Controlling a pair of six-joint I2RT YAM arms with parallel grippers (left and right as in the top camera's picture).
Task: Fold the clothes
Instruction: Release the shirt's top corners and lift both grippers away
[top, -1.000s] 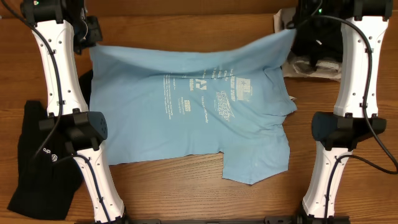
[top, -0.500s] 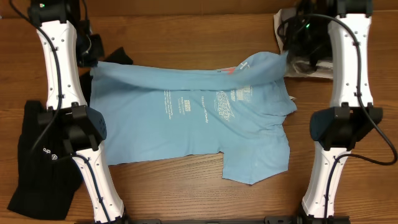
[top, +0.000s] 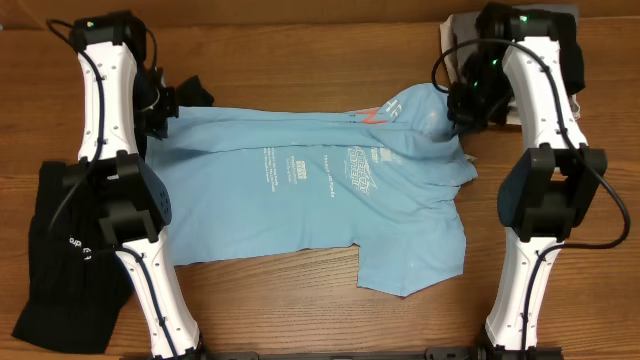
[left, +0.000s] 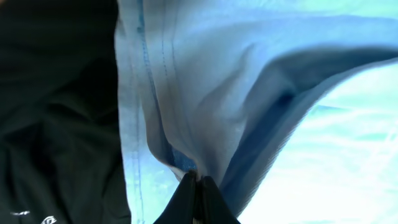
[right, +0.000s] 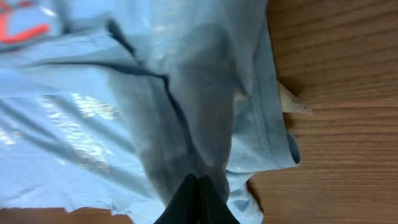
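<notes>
Two clenched grips: the left gripper (left: 196, 182) and right gripper (right: 198, 182) each pinch the light blue short-sleeved T-shirt (top: 300, 200) fabric tight.

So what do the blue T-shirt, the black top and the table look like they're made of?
The blue T-shirt: thin knit fabric, probably cotton jersey, matte; it drapes in soft folds with stitched hems. The black top: soft matte cloth, fibre unclear; it lies limp and wrinkled. The table: wood or wood-look laminate, smooth, with visible grain.
</notes>
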